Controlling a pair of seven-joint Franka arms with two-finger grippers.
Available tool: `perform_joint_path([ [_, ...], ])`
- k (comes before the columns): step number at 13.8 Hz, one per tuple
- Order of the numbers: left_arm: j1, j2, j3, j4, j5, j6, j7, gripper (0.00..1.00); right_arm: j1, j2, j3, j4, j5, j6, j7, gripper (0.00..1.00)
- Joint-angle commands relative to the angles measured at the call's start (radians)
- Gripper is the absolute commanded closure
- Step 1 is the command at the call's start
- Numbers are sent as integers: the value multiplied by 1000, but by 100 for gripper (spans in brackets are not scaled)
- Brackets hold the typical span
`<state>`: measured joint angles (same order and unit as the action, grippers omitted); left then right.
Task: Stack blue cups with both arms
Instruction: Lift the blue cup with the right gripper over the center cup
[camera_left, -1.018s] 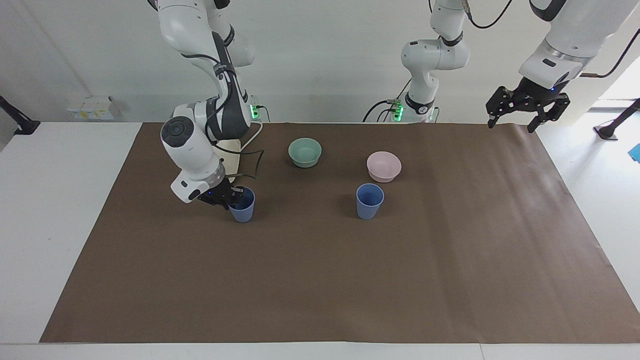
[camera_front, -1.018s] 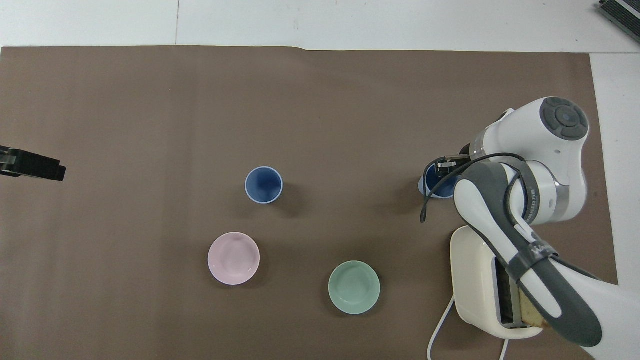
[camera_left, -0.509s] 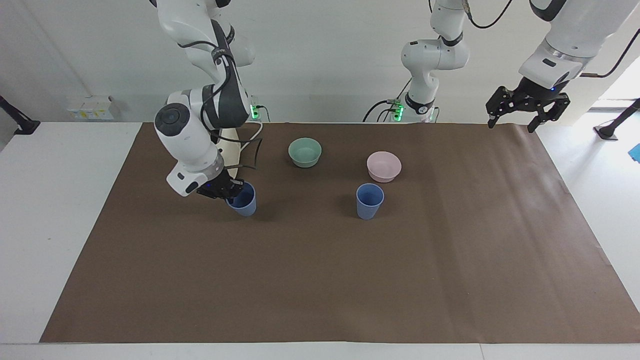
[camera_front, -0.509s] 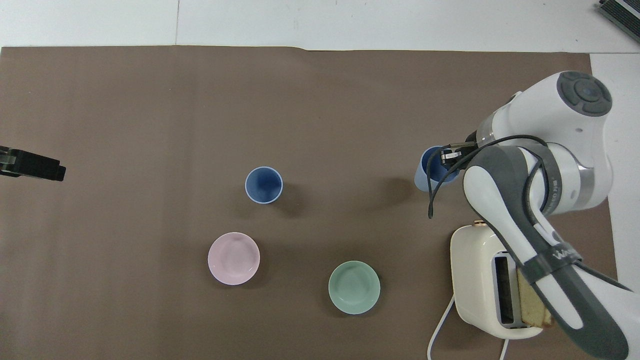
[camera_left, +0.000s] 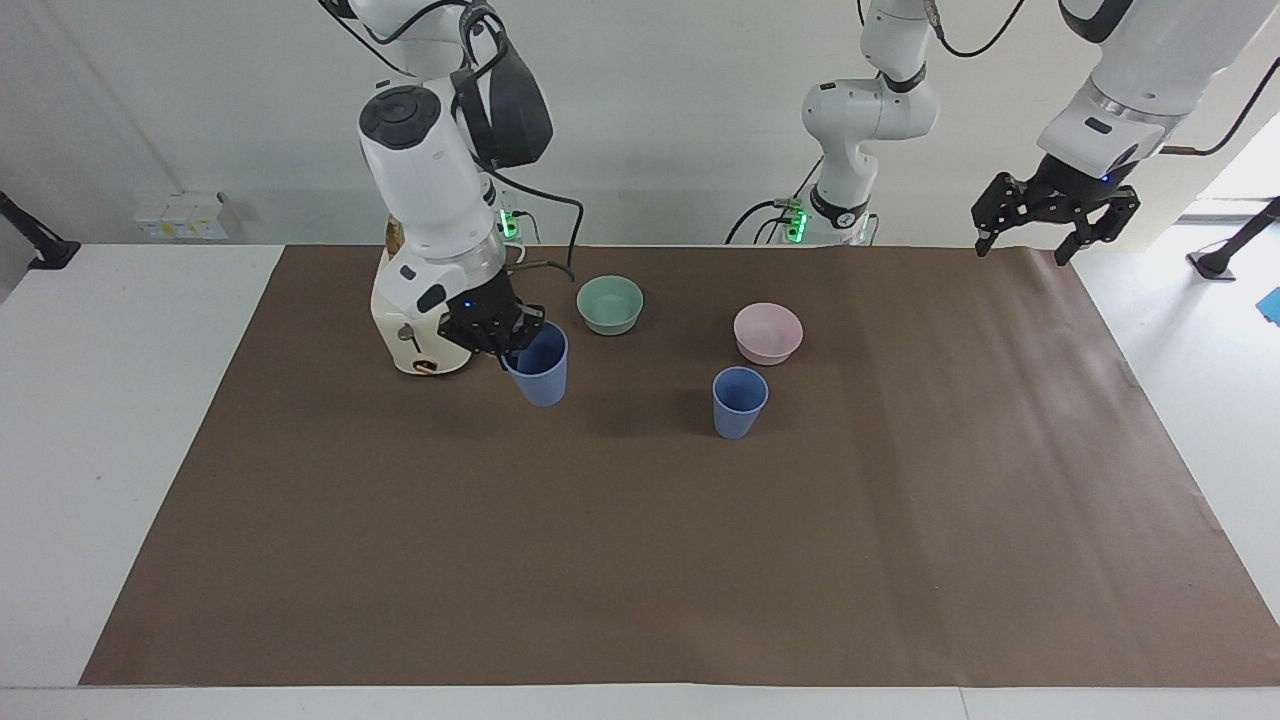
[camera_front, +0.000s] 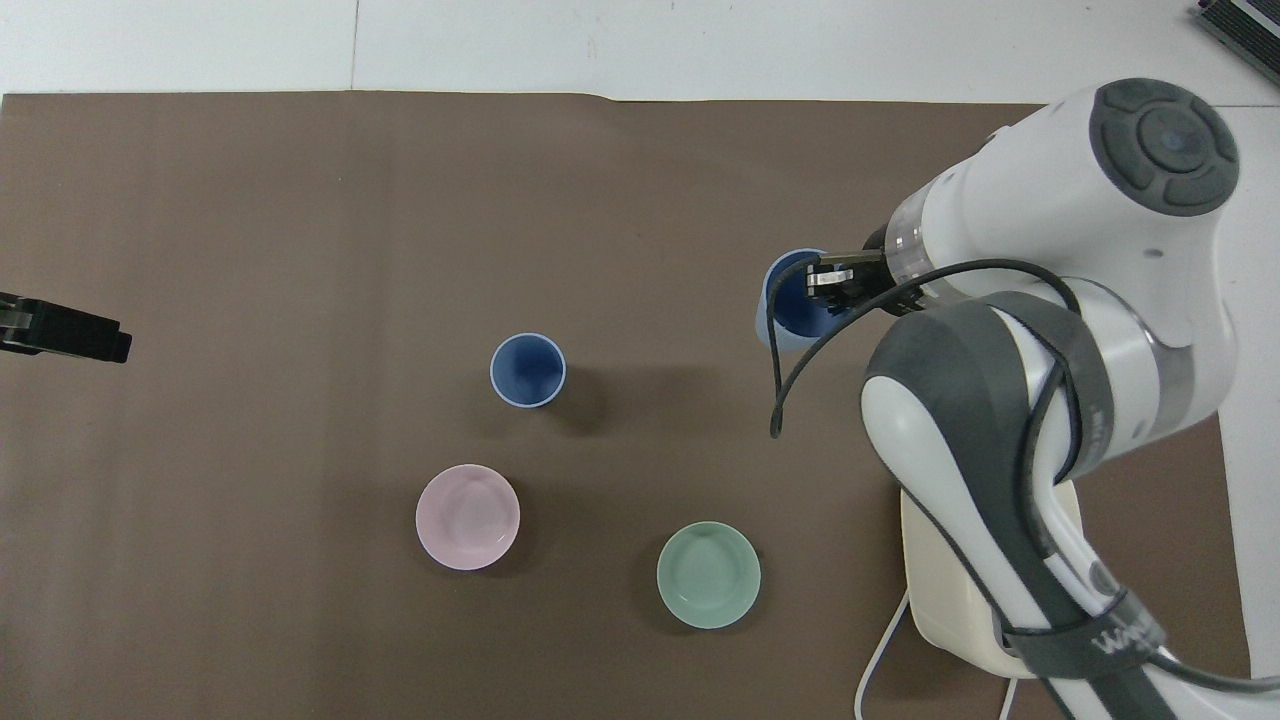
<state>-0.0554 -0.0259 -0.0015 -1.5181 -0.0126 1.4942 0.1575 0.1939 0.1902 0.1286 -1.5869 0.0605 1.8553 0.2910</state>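
**One cup airborne, one cup waiting**

Two blue cups, and only one is on the mat now. The right gripper (camera_left: 508, 342) is pinched tight on the rim of the carried blue cup (camera_left: 540, 366), one finger inside and one out, and a second ago that cup sat on the brown mat (camera_left: 640, 560) in front of the toaster (camera_left: 400, 335). It has since come up and swung toward the left arm's end, hanging clear of the mat with its shadow below. The cup leans a touch in the grip.

Take the standing blue cup (camera_left: 739, 402) as the landmark: it stays upright, unmoved, the pink bowl (camera_left: 767, 332) just beside it nearer the robots, the green bowl (camera_left: 609, 304) farther toward the right arm's end. The carried cup is still near the toaster.

The left gripper (camera_left: 1055, 218) waits high over its own end of the mat, jaws spread, holding nothing.

My read: pickup done, carry underway; lining up and lowering into the standing cup comes next.
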Motion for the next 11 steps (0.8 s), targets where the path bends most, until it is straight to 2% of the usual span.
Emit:
perform_joint_path([
  [1, 14, -11, -8, -5, 13, -14, 16, 0, 68, 17, 2, 54, -30, 19, 43, 100],
  [6, 16, -11, -8, -5, 13, -14, 16, 0, 177, 35, 3, 73, -36, 102, 107, 100],
  [8, 16, -11, -8, -5, 13, -15, 16, 0, 232, 87, 2, 94, -36, 188, 196, 100],
  [11, 16, -11, -8, -5, 13, -14, 16, 0, 277, 164, 2, 191, -36, 192, 238, 100],
])
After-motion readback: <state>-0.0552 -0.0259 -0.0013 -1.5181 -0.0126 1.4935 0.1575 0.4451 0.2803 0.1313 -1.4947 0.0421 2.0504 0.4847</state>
